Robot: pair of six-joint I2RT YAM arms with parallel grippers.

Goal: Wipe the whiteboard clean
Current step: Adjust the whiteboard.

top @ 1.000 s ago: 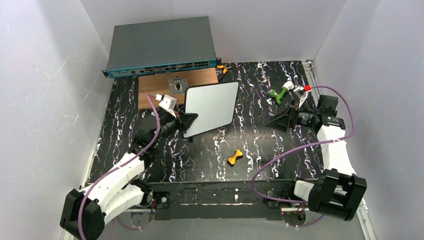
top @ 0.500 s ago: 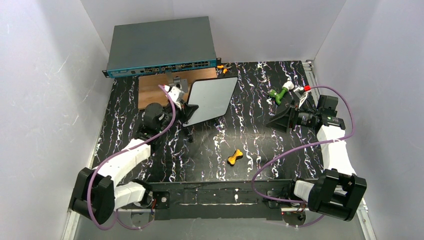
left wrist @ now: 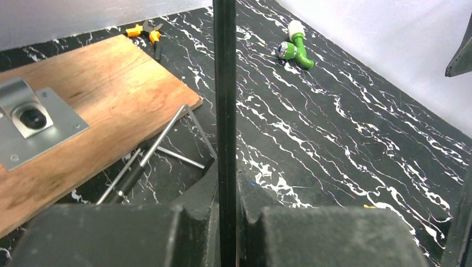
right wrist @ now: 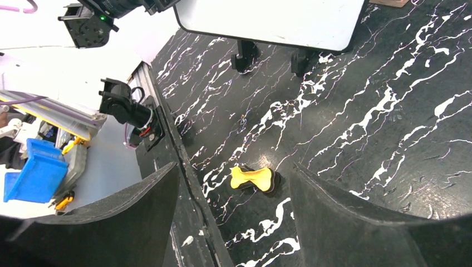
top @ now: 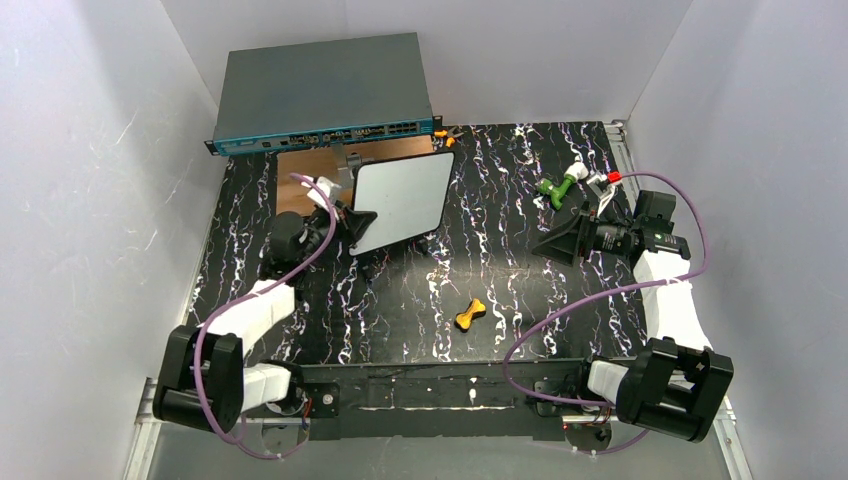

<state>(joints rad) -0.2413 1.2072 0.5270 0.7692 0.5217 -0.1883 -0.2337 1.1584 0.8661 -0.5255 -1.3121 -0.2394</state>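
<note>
- Table [top: 520,290], black marbled: being viewed across the whole frame.
- Grey box [top: 325,95]: being kept at upper left.
- Whiteboard [top: 400,200]: being held tilted above the table, upper centre.
- Wooden panel [top: 305,168]: being partly covered by the whiteboard.
- Left gripper [top: 350,222]: being pinched onto the whiteboard's edge.
- Right gripper [top: 562,240]: being held spread wide, right of frame.
- Yellow piece [top: 471,314]: being left lower centre.

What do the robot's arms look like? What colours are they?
Both arms have white shells and chunky black joints. A purple cable loops along the left arm, and another purple cable runs along the right arm. The left gripper and the right gripper are matte black with wide, wedge-shaped fingers.
</note>
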